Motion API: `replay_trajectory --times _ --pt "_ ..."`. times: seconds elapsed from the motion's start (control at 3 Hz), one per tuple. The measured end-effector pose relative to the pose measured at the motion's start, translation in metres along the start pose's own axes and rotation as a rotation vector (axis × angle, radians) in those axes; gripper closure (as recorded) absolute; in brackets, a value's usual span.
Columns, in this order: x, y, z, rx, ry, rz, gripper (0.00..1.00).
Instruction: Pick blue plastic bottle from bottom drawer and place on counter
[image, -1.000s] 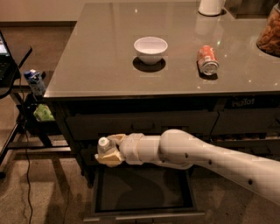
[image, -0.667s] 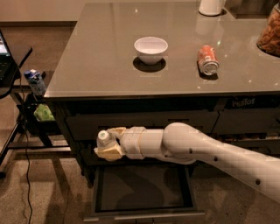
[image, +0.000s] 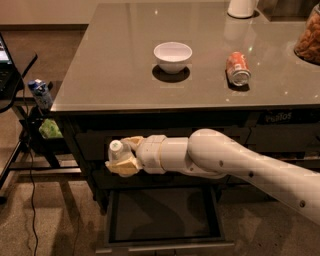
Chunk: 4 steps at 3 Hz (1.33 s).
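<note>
My gripper (image: 121, 156) hangs in front of the cabinet's upper drawers, below the counter's front edge and above the open bottom drawer (image: 165, 220). It is shut on the blue plastic bottle (image: 116, 150), a small clear bottle whose white cap pokes up between the tan fingers. The bottle's body is mostly hidden by the fingers. The drawer's dark interior shows nothing inside. The grey counter (image: 115, 60) lies above and behind the gripper.
On the counter stand a white bowl (image: 172, 56), a red soda can (image: 238, 68) on its side, a white container (image: 242, 7) at the back and a jar (image: 309, 36) at the right. A side stand at the left holds a blue-capped bottle (image: 40, 93).
The gripper with the bottle has risen a little in front of the cabinet.
</note>
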<state>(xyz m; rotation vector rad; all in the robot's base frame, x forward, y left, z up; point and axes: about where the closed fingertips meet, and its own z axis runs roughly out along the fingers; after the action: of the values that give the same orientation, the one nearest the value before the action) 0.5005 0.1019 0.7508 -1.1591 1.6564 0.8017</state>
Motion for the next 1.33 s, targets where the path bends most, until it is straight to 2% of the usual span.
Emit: replay_trajectory --times 0.67,1.0,1.33 --pt "-0.048 -0.003 -0.027 0.022 -0.033 -0.019 1.00" --pt "-0.080 -0.006 -0.039 0.026 -0.034 -0.062 1.00" --pt "-0.080 -0.006 -0.039 0.026 -0.034 -0.062 1.00"
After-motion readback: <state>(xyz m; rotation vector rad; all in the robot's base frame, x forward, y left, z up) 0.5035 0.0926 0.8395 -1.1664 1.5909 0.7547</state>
